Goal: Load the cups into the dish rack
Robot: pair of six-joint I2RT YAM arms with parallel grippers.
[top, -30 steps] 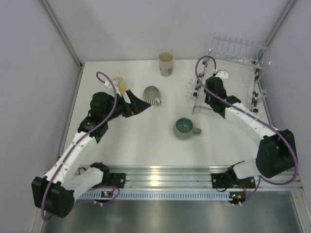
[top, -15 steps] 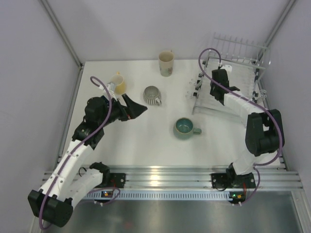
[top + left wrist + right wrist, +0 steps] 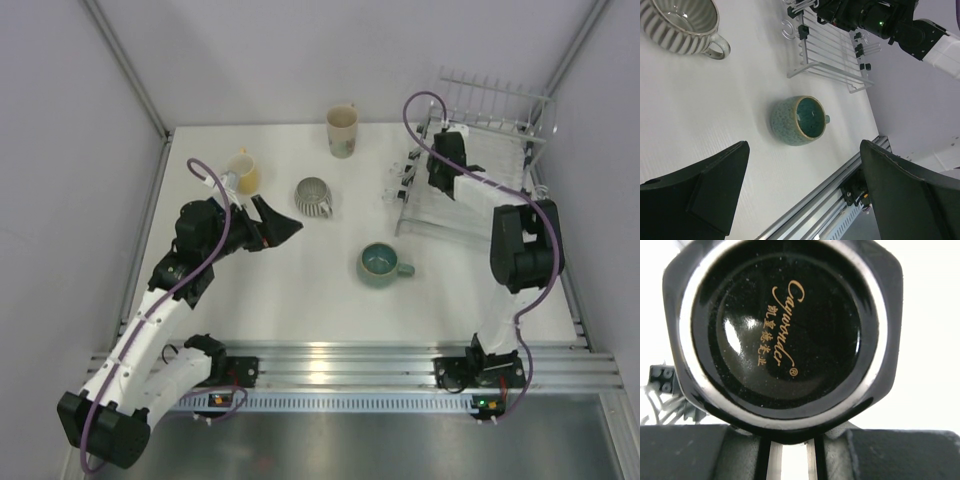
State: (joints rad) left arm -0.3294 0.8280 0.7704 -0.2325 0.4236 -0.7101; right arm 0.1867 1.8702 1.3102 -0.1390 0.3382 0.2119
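As right gripper point(image 3: 790, 459) clamps it, black cup point(image 3: 780, 330) gleams.

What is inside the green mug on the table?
The green mug looks empty: only its dark teal glaze shows. In the left wrist view, its near wall hides part of the inside.

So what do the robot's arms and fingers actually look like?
Both arms have white links between bulky black joints: the left arm and the right arm. A thin purple cable loops along each. The left fingers are matte black, broad and wedge-shaped. A small green light glows on the right arm's black wrist housing.
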